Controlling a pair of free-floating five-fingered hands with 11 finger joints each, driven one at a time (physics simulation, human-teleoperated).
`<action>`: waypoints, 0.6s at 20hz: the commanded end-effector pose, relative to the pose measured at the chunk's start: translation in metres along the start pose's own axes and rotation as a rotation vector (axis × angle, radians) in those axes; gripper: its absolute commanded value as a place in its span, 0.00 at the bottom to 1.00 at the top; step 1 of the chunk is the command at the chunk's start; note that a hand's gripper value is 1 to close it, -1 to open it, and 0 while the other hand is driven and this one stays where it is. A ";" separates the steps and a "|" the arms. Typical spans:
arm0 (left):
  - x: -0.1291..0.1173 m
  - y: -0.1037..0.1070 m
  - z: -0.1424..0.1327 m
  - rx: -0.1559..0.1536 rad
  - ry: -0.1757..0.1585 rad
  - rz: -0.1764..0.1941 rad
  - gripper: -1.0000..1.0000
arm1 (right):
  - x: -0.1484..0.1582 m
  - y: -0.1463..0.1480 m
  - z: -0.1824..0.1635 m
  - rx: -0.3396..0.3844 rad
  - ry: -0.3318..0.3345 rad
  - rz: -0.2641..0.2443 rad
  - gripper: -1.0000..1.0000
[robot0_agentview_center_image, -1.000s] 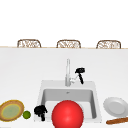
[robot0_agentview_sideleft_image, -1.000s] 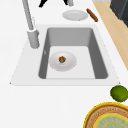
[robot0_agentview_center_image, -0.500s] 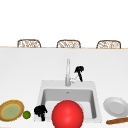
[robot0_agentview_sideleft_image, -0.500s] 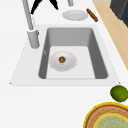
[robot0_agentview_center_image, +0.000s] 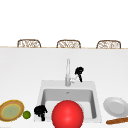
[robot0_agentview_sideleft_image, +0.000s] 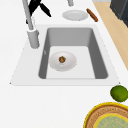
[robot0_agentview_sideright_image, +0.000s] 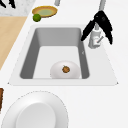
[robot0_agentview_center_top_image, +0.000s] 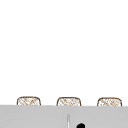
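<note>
The right hand (robot0_agentview_center_image: 79, 72) hung just right of the faucet (robot0_agentview_center_image: 67, 72), above its side lever (robot0_agentview_center_image: 73, 80), w/ fingers straight & pointing down, spread; whether a fingertip touched the lever couldn't be told. In the right side view that hand (robot0_agentview_sideright_image: 101, 21) sat over the faucet base (robot0_agentview_sideright_image: 94, 40), one finger stretched down toward the sink edge, others fanned to the far side. In the left side view it (robot0_agentview_sideleft_image: 35, 6) showed behind the faucet stem (robot0_agentview_sideleft_image: 28, 15). The left hand (robot0_agentview_center_image: 40, 110) hung in front of the counter, showing over the sink's front-left corner in the front view, fingers straight, spread & pointing down, nothing in it, just right of a lime (robot0_agentview_center_image: 26, 114) & a yellow-rimmed woven plate (robot0_agentview_center_image: 10, 111) on the white surface (robot0_agentview_center_image: 22, 75). In the sink (robot0_agentview_sideleft_image: 72, 40) lay a white bowl (robot0_agentview_sideleft_image: 62, 60) w/ a small brown item (robot0_agentview_sideleft_image: 62, 59) at its centre, near the drain end. A big red ball-like shape (robot0_agentview_center_image: 67, 114) covered the sink's front in the front view. To the right of the sink sat a white plate (robot0_agentview_center_image: 115, 106) w/ a brown stick-like thing (robot0_agentview_center_image: 117, 120) just beside it. Three wicker chair backs (robot0_agentview_center_image: 68, 44) stood behind the surface.
</note>
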 end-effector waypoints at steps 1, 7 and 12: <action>0.000 0.000 0.000 0.000 0.000 0.000 0.50 | -0.013 0.011 -0.017 0.019 -0.042 0.039 0.00; 0.000 0.000 0.000 0.000 0.000 0.000 0.50 | -0.004 0.024 -0.026 -0.073 -0.003 0.034 0.00; 0.000 0.000 0.000 0.000 0.000 0.000 0.50 | 0.001 -0.001 -0.048 0.034 0.016 0.057 0.00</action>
